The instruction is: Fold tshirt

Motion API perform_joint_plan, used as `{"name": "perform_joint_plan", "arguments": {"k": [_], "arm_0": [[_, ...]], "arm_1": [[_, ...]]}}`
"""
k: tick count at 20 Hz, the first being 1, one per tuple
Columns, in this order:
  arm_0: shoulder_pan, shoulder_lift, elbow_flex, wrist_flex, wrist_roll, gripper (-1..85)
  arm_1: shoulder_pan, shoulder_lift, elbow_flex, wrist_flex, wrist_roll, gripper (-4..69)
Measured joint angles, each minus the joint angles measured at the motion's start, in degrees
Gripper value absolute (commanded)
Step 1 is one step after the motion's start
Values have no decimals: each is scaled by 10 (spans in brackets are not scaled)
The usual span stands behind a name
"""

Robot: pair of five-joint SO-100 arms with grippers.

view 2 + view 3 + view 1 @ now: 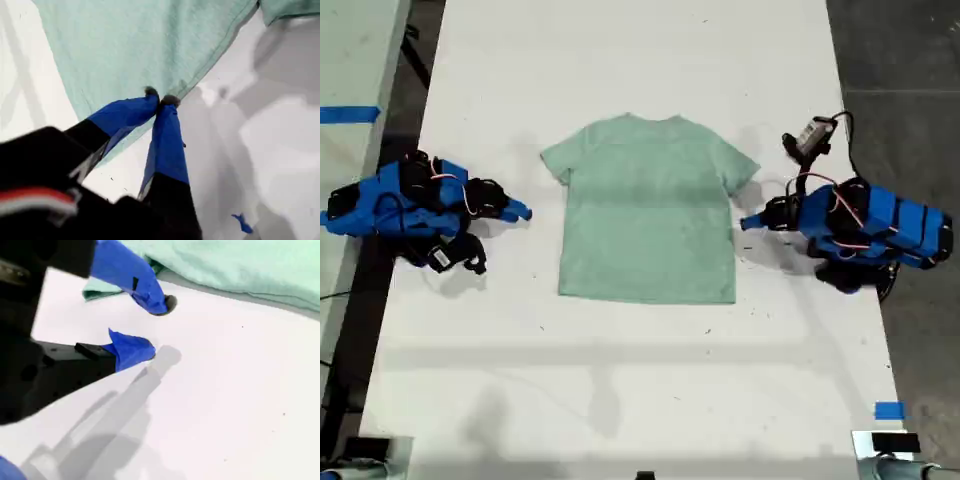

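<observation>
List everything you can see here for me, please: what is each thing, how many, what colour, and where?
tshirt: one, pale mint green, flat and unfolded mid-table.
table: one, white, under everything.
tape: two blue pieces, one on the table near the exterior view's lower right corner, one on the surface at that view's left edge.
floor: dark grey, at the exterior view's right.
my first gripper: one, blue, shut at the shirt's side edge, at the exterior view's right.
my second gripper: one, blue, open, off the shirt, at the exterior view's left.
</observation>
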Motion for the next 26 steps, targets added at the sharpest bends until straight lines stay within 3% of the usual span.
{"name": "perform_joint_plan", "arguments": {"k": [2,4,6,10,12,14,21,26], "arm_0": [[0,0,0,0,0,13],[-4,0,0,0,0,12],[-5,0,0,0,0,12],[-8,0,0,0,0,13],[-10,0,0,0,0,56],[-22,0,0,0,0,1],[-28,-11,-7,-9,-28,0],[-28,-245,-167,-27,-31,0]], "arm_1": [[4,0,0,0,28,-12],[14,0,0,0,140,-12],[18,0,0,0,171,-11],[18,0,0,0,175,-8],[18,0,0,0,176,-8],[18,1,0,2,181,-8],[0,0,-14,4,243,-9],[14,-172,-183,4,226,-9]]}}
